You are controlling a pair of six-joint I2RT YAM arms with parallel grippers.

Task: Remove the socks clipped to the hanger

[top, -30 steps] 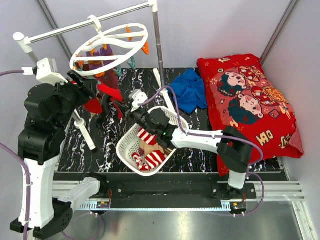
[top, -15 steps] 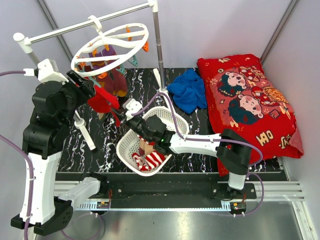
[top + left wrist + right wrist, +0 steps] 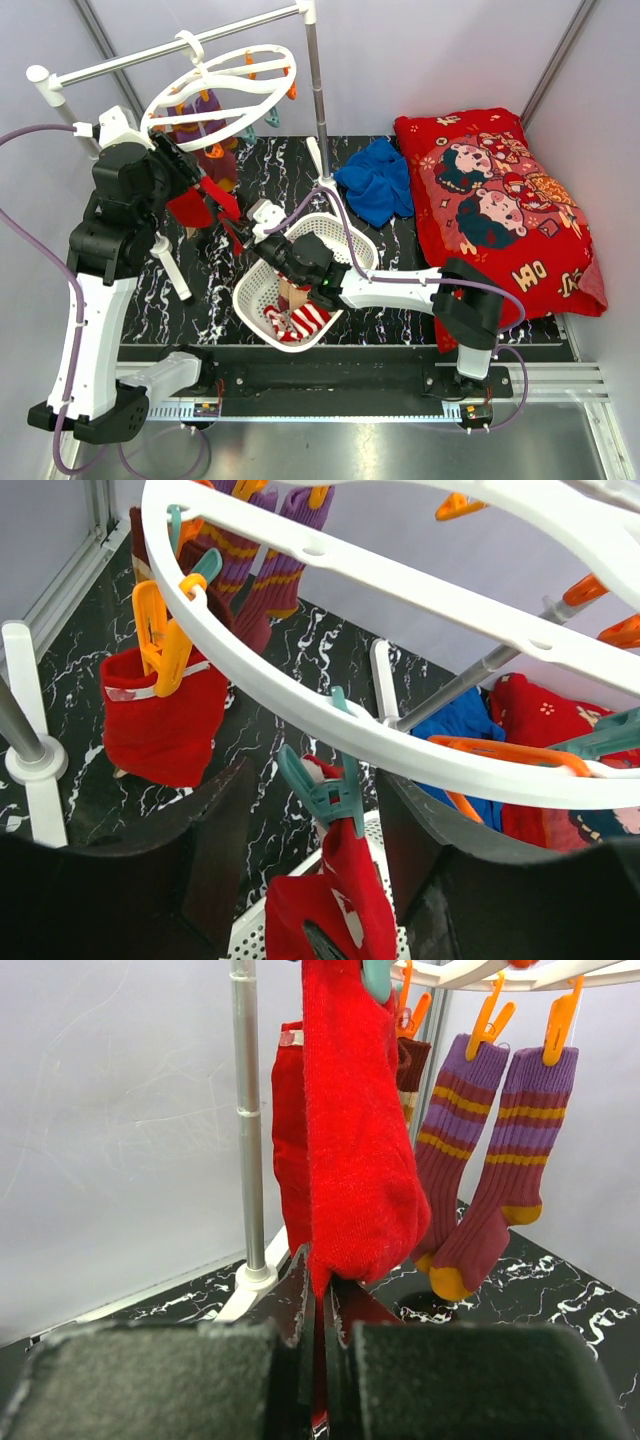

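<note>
Above black marbled table (image 3: 205, 305) (grey walls (image 3: 430, 60)), right gripper (image 3: 322, 1305) pinches a red sock (image 3: 355, 1160), left gripper (image 3: 315, 805) spread.

Glossy white plastic hanger (image 3: 400, 580), matt knitted cloth socks (image 3: 355, 1160), shiny black marbled table (image 3: 200, 310).

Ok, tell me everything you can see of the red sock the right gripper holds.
The red sock is soft, knit-looking fabric, hanging limp and roughly vertical. Its top is pinched in a teal clip on the white rim of the hanger; its lower end sits in the shut right gripper. The left gripper straddles that clip, open.
</note>
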